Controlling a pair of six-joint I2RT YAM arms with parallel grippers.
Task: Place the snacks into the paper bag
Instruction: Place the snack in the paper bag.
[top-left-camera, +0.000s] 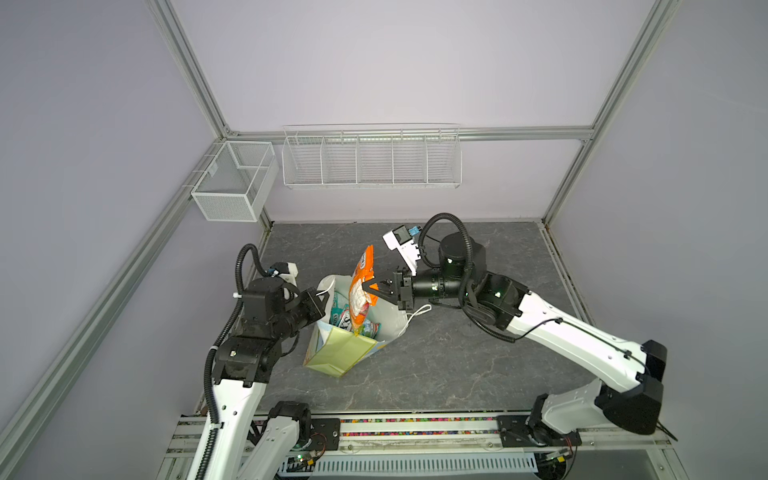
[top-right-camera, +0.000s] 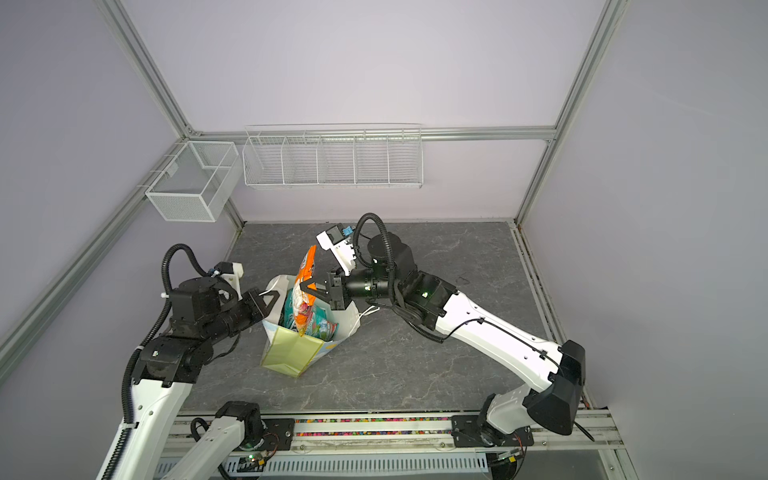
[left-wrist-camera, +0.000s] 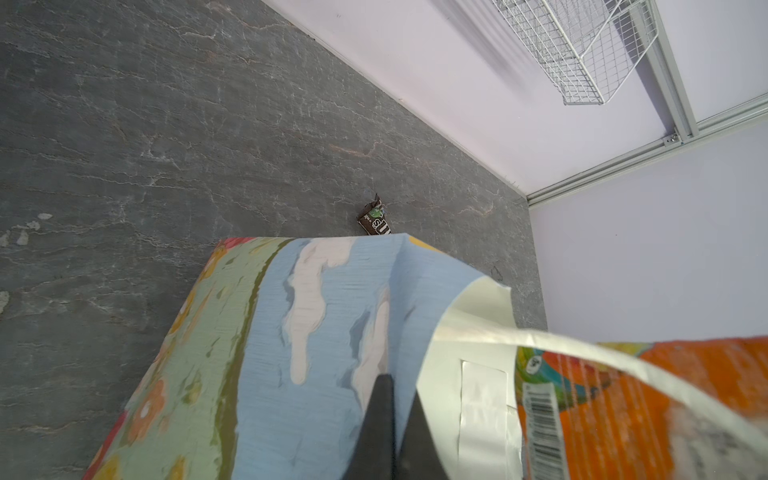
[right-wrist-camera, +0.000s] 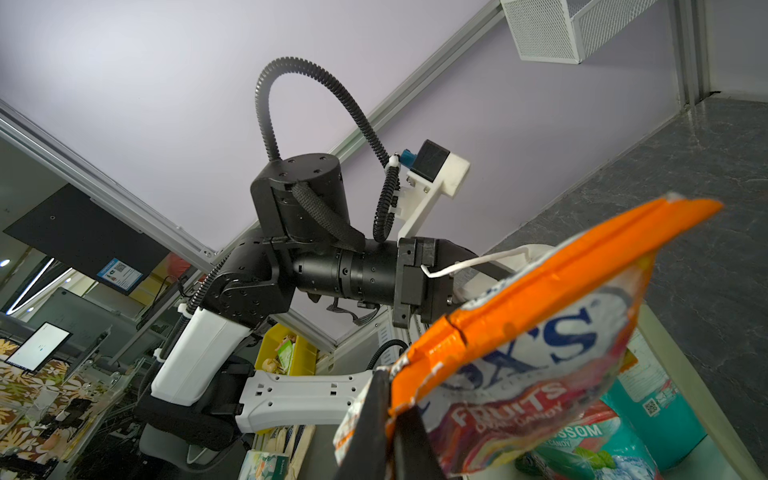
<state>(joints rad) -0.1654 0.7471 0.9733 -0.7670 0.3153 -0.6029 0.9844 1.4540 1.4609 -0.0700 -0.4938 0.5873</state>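
The paper bag stands open mid-table, its flower-and-sky print filling the left wrist view. My left gripper is shut on the bag's left rim. My right gripper is shut on the edge of an orange FOX'S pouch, which stands upright with its lower end inside the bag's mouth. Teal pouches lie inside the bag. A small brown M&M's pack lies on the table beyond the bag.
A white mesh basket hangs on the left wall and a long white wire rack on the back wall above the table. The bag's white cord handle hangs over its right side. The grey stone-look tabletop ends at the rail in front.
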